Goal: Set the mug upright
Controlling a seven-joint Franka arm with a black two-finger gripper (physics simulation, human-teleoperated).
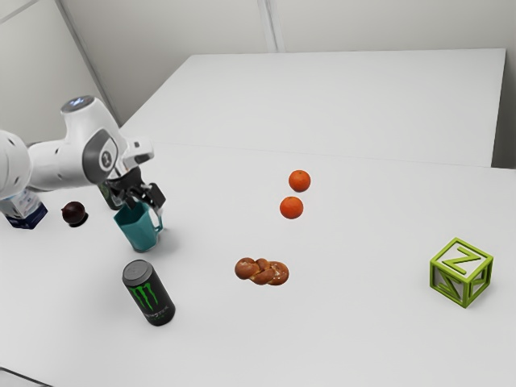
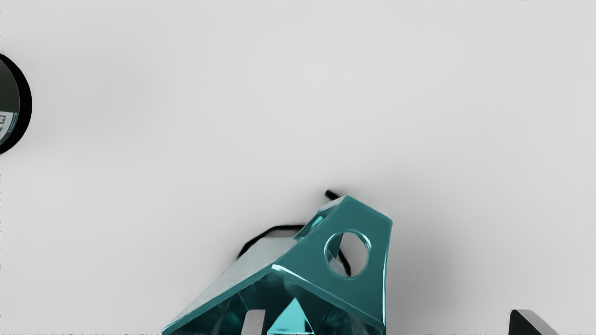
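The arm (image 1: 56,167) wears smooth, rounded white shells, with small dark dots on its surface. At the elbowed housing's twelve o'clock sits a grey disc (image 1: 79,102) with a pale bluish marking; towards five o'clock, a dark grey round cap (image 1: 101,156) carries a light emblem. The angular gripper (image 1: 144,198) is black, its squared fingertips (image 2: 533,323) showing pale grey faces beside black.

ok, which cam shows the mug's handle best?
The wrist view: the handle is close up, its round hole plain to see. The exterior view shows it small, on the side of the mug toward that view's right.
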